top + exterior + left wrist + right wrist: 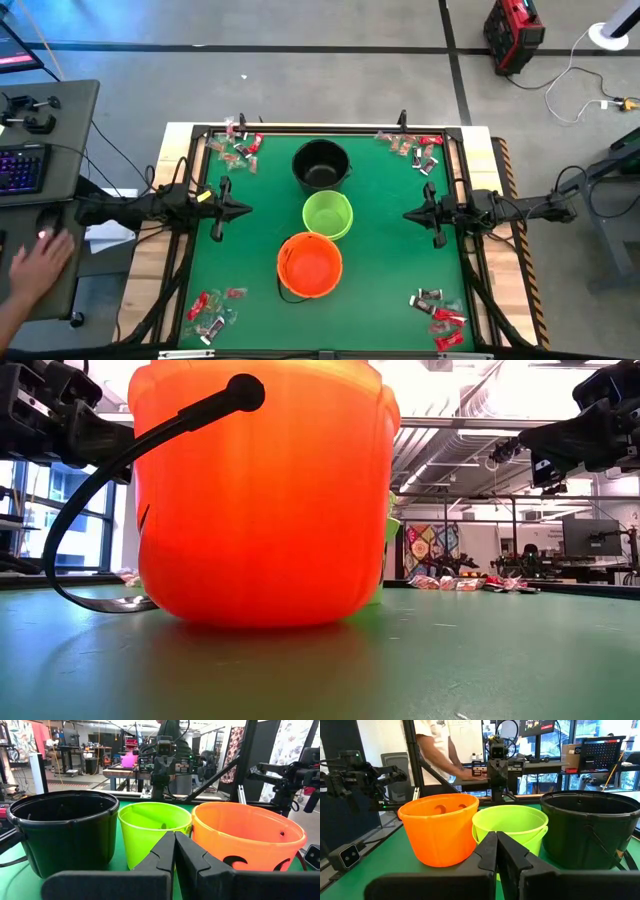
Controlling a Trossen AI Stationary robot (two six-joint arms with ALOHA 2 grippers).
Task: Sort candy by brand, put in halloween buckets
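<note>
Three halloween buckets stand in a row down the middle of the green table: black (320, 165) farthest, lime green (327, 214) in the middle, orange (310, 264) nearest, its black handle (120, 470) hanging down to the mat. Candy lies in four small heaps at the corners: far left (235, 148), far right (415, 148), near left (213, 312), near right (440, 312). My left gripper (248, 209) hovers shut left of the green bucket, pointing at it. My right gripper (405, 213) hovers shut on the opposite side. Both wrist views show shut fingers (175, 840) (496, 840) with nothing between them.
A black frame (465, 180) borders the table on all sides. A desk with a keyboard (22, 165) stands left of the table, with a person's hand (38, 262) on it. Green mat lies bare between the buckets and each gripper.
</note>
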